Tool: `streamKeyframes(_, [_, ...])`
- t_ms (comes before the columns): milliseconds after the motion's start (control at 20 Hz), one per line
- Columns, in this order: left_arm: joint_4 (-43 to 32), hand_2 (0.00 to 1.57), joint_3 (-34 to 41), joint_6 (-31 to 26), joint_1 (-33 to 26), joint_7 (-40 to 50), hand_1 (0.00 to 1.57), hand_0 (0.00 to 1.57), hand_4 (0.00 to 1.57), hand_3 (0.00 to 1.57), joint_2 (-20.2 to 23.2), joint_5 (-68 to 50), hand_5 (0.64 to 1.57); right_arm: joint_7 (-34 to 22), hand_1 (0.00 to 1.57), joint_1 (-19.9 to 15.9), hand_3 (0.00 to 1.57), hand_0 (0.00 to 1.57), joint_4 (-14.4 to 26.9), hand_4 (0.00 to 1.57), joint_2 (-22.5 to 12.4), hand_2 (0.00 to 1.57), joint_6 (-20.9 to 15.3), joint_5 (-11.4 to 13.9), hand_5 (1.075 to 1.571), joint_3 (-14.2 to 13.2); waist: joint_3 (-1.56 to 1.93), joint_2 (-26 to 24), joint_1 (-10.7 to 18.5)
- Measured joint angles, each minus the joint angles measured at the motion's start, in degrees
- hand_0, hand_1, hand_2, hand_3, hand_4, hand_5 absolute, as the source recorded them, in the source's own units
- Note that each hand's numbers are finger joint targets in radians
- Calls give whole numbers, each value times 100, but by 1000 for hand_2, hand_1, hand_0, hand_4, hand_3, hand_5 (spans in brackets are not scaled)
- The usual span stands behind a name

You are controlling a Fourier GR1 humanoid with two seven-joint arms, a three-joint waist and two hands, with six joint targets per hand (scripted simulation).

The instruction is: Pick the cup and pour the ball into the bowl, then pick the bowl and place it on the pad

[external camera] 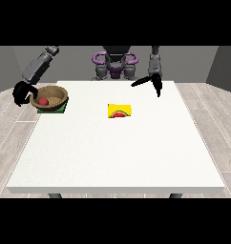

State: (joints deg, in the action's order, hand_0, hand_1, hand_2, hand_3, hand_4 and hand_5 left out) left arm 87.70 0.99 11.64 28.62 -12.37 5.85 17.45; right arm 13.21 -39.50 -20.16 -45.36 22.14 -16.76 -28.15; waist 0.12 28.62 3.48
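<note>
In the front view the bowl [49, 97], with the red ball [43, 101] inside, sits on the green pad [62, 109] at the table's [117, 157] left edge. The hand at the view's left [23, 91] curls around its rim, and the yellow cup [120, 110] lies mid-table. The placing step seems nearly finished; next the fingers should open and lift away, while the hand at the view's right [153, 82] hangs with fingers spread, holding nothing.

One round brown wooden bowl [49, 96], one small red ball [43, 101], one flat green square pad [60, 109], one yellow cup [119, 111] lying sideways, two black hands [21, 92] [153, 82], one white table [117, 147].
</note>
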Motion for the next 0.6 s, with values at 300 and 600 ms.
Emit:
streamKeyframes(300, [348, 0, 20, -151, -140, 287, 0, 0, 0, 0, 46, -119, 1566, -296, 1571, -109, 1080, 1571, 238, 737, -188, 1571, 162, -112, 1570, -90, -3, -135, -11])
streamKeyframes(600, [343, 0, 15, -245, -196, 327, 0, 0, 0, 0, 39, -188, 1565, -223, 1571, -12, 1114, 1571, 181, 686, 65, 1571, -49, 144, 1565, 191, -8, -287, 29])
